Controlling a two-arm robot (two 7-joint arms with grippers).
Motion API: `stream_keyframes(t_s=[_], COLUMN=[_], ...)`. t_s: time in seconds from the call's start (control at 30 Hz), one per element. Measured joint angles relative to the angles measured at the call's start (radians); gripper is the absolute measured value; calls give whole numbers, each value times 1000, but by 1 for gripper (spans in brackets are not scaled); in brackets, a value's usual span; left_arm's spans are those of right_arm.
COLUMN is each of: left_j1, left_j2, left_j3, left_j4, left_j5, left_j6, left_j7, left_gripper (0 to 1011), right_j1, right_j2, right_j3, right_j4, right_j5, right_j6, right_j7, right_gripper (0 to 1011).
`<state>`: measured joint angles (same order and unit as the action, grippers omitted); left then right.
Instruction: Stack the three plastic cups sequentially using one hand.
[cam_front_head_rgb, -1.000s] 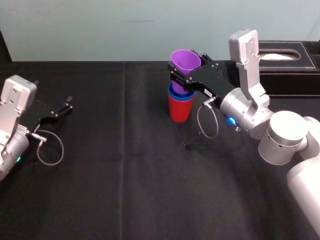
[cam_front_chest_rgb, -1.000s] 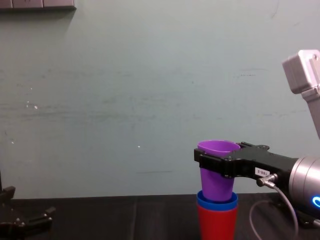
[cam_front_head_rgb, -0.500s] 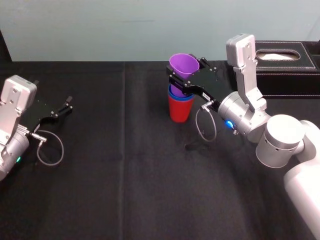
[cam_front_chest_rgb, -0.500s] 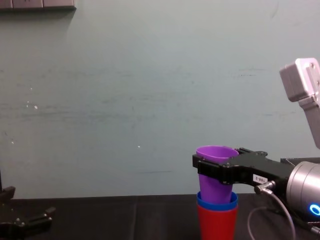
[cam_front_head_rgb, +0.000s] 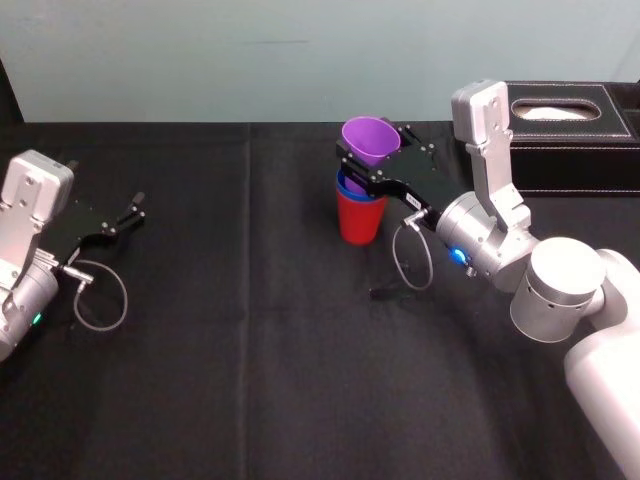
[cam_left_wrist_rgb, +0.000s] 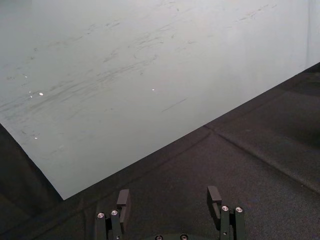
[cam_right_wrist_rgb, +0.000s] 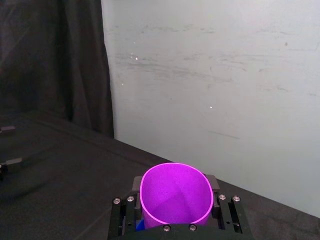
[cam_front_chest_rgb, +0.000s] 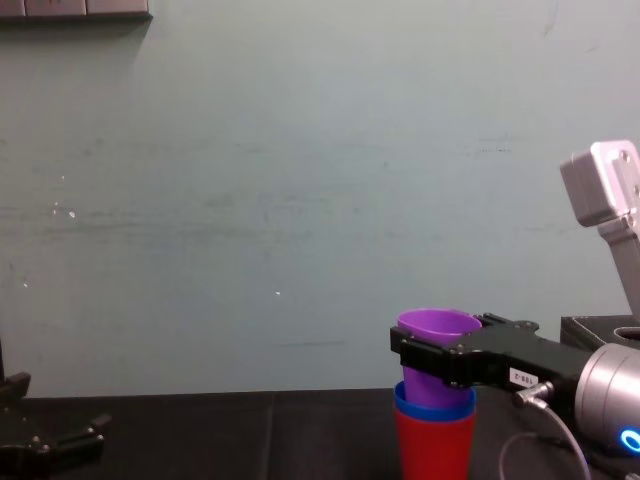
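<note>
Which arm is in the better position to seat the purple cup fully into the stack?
Right. The right gripper holds the purple cup, its base partly inside the blue cup, which sits in the red cup. The left gripper lies open, far to their left.

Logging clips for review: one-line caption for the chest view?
Right gripper holds the purple cup partly inside the blue cup nested in the red cup; left gripper parked lower left.
</note>
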<state>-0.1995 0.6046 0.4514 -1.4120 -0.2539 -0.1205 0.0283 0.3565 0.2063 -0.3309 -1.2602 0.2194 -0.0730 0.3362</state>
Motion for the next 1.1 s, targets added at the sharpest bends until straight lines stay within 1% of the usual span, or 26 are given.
stream_keyframes(t_s=[0.47, 0.77, 1.1], left_j1=[0, 0, 0], left_j2=[0, 0, 0], left_j3=[0, 0, 0], left_j4=[0, 0, 0], left_j5=[0, 0, 0], left_j6=[0, 0, 0], left_j7=[0, 0, 0], left_gripper=[1004, 1005, 1005], right_j1=[0, -1, -1], right_j2=[-11, -13, -16], right_j3=[-3, -4, -4], right_j4=[30, 35, 48], right_j5=[-2, -5, -12], right_j6=[-14, -16, -33], right_j7=[9, 9, 10], right_gripper=[749, 749, 749])
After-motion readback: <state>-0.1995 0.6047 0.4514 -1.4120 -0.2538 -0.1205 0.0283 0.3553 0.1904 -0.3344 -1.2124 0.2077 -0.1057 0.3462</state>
